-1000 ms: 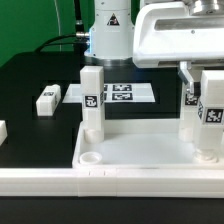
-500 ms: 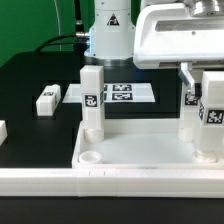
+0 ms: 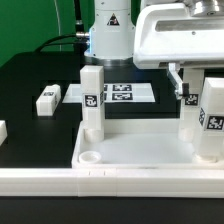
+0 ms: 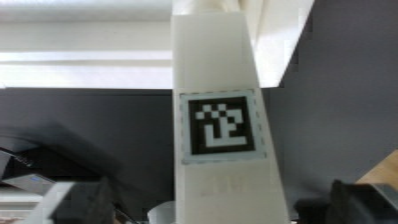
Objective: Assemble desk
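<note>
White leg between widely spread gripper fingers, clear gap each side, nothing gripped.

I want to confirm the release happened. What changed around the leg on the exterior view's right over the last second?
The fingers spread apart and let go of the right-hand leg. That leg still stands upright in the desk top. The other two upright legs and the loose leg lying on the table did not move.
</note>
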Controlling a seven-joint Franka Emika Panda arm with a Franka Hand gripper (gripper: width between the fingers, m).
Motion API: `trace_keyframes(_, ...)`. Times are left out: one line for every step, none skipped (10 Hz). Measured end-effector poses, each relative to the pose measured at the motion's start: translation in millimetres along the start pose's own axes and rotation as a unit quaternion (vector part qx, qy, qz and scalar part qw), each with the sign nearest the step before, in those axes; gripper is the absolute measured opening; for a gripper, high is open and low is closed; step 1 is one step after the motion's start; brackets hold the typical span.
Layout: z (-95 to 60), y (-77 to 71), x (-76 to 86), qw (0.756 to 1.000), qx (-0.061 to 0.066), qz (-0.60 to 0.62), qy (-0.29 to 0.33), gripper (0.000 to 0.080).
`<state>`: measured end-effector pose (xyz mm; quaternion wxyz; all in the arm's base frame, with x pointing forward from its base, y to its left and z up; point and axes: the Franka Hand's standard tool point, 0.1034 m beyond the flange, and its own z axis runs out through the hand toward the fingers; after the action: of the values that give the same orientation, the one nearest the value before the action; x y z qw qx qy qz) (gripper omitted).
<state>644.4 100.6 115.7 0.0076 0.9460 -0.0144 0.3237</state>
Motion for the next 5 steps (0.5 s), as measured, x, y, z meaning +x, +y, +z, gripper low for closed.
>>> trace_keyframes(0.0,0.0,0.0,1.0,0.0,0.0,0.0,0.0636)
trace_keyframes(-0.4,-1.3,0.1,1.0,0.001,0.0,0.0,0.0648)
trace_keyframes(-1.4,-4.1,0.2,1.0,0.002,-0.001,0.001,0.0648)
trace_keyframes(-4.5,-6.7,1.2,1.0,0.004,-0.001,0.001,0.0648)
trace_keyframes(-11.5,-10.5,4.2,1.0,0.008,-0.001,0.002,0.0649)
